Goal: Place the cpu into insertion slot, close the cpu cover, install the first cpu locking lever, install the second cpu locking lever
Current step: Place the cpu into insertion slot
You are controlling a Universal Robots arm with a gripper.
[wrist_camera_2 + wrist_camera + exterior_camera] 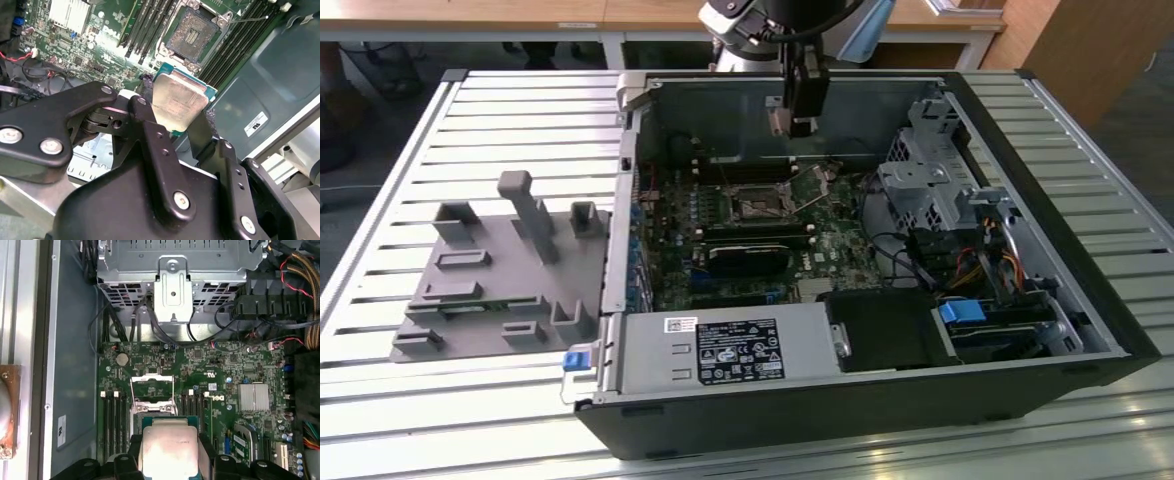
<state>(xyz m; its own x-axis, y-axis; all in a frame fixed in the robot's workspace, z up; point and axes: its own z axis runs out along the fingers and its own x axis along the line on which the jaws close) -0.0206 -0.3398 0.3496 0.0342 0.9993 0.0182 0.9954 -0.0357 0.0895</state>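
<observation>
An open computer case (881, 410) lies on its side on a slatted metal surface (494, 110), with a grey plastic fixture (500, 270) just beside it toward the exterior view's left. In the upper middle of the exterior view the arm reaches down from above, and the tool (798, 124) hangs inside the case near its far wall, above the green motherboard (678, 215). In both wrist views the tool (176, 109) (169, 456) is pinching the cpu (180, 97) (167, 445) by two opposite edges, one black finger (145, 112) on each side, with the dull silver top facing the cameras and a thin green rim showing around it. The cpu is held in the air, apart from the board. The insertion slot (758, 203) (192, 27) (152, 409) sits near the middle of the motherboard in the exterior view; in the second wrist view its dark centre lies bare inside a silver frame, just past the far edge of the cpu. The cpu cover (151, 385) is swung up off the slot, green board showing through its window. Long black memory slots (145, 25) (114, 420) run along both sides of the slot. A silver drive cage (172, 270) with dark cables looped beneath it stands beyond the board in the first wrist view.
</observation>
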